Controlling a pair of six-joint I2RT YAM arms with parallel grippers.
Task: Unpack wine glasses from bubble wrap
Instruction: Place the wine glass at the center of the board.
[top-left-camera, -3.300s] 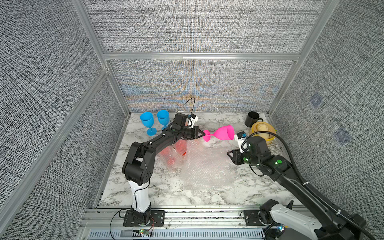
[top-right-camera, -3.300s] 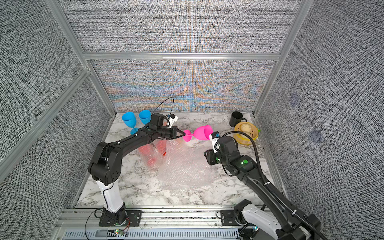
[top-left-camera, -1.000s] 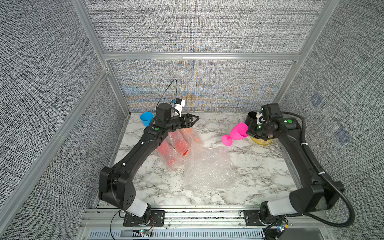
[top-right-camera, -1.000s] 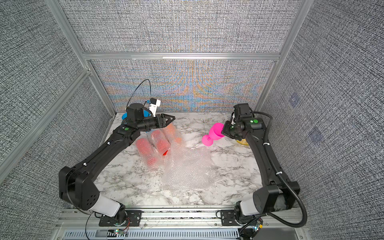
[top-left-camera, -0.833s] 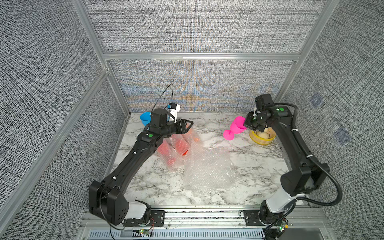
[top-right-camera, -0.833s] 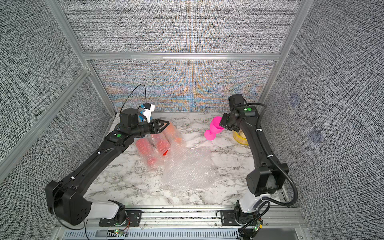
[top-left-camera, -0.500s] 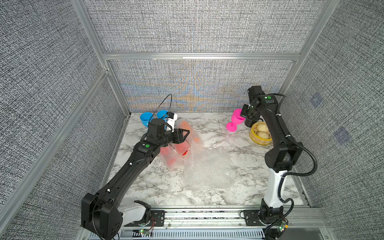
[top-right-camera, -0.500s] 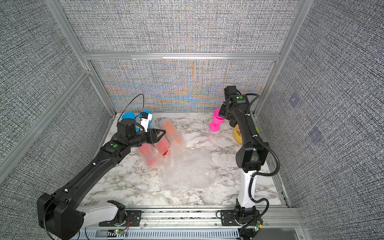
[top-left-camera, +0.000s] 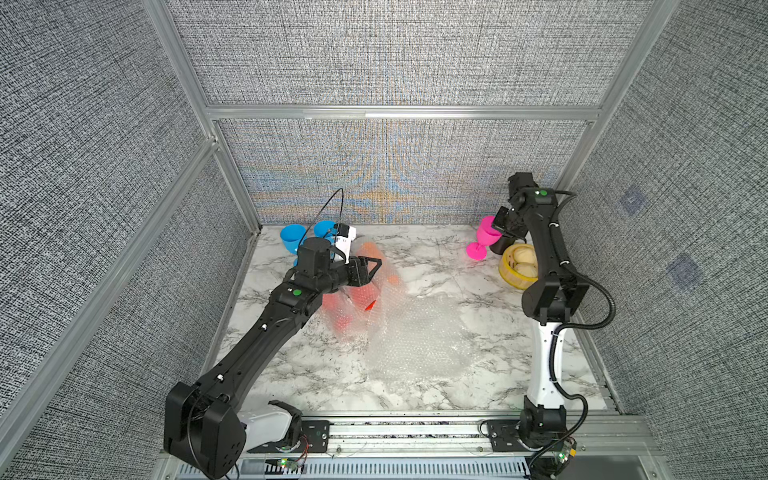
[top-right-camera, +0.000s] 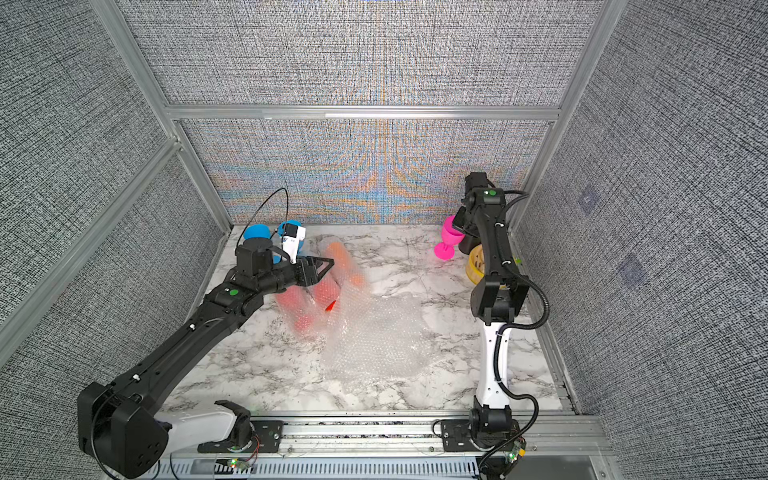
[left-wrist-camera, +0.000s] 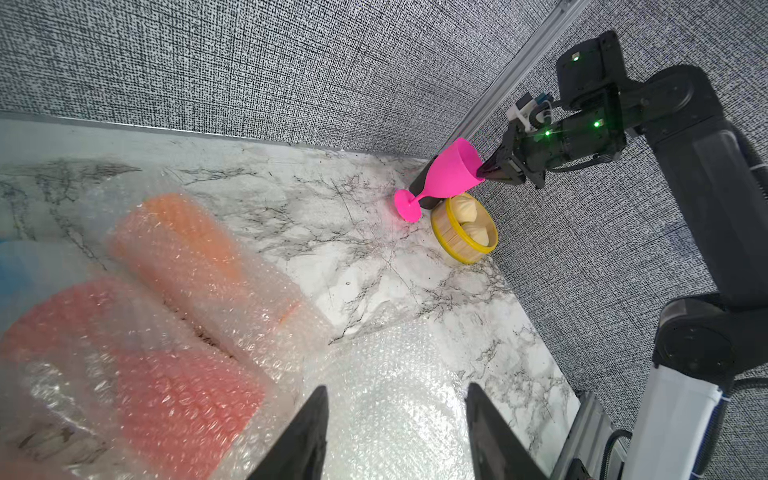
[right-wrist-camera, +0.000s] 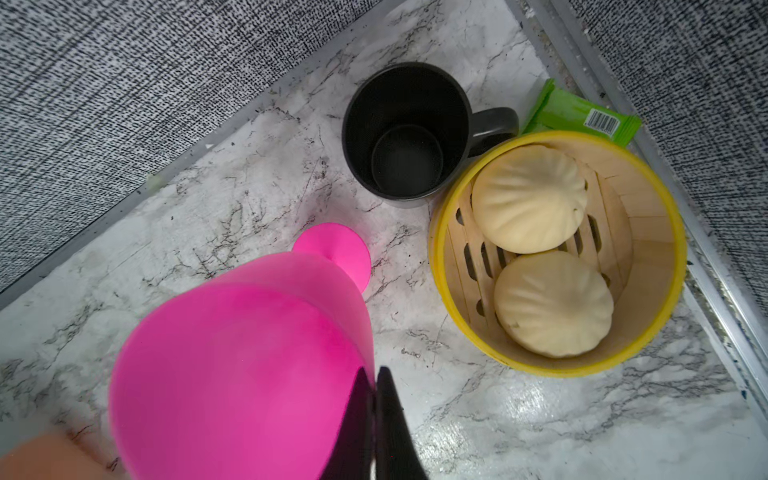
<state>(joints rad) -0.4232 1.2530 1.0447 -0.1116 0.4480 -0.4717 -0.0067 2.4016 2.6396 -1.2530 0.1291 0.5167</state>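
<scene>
The right gripper (right-wrist-camera: 376, 374) is pinched tight on the lip of the pink goblet (right-wrist-camera: 249, 365), its two fingers closed with only the thin cup wall between them. The goblet hangs tilted just beside the yellow steamer basket (right-wrist-camera: 665, 249), foot down and mouth toward the gripper. In both top views the pink goblet (top-left-camera: 485, 239) (top-right-camera: 449, 237) is on the side of the basket away from the side wall. Whether its foot touches the bench (top-left-camera: 415, 257) I cannot tell. Two pale buns (right-wrist-camera: 528, 199) lie in the basket. A black mug (right-wrist-camera: 407, 133) stands right against the basket on the side toward the back wall, and a green packet (right-wrist-camera: 582, 116) is wedged behind the basket at the wall.

The left gripper (left-wrist-camera: 397, 388) is well apart from the basket, across the bench. Its jaws stand partly apart with nothing between them. It hovers over the wrapped goblets beside a loose bubble wrap sheet (top-left-camera: 415, 336) that lies flat, nearer the front rail than the basket. Beside that sheet, farther from the basket, lie wrapped bundles: an orange goblet (left-wrist-camera: 187, 241) and red goblets (left-wrist-camera: 166, 374), all showing dimly through their wrap. The two blue goblets (top-left-camera: 293, 237) stand unwrapped in the back corner opposite the basket's corner, partly hidden by the left arm.
</scene>
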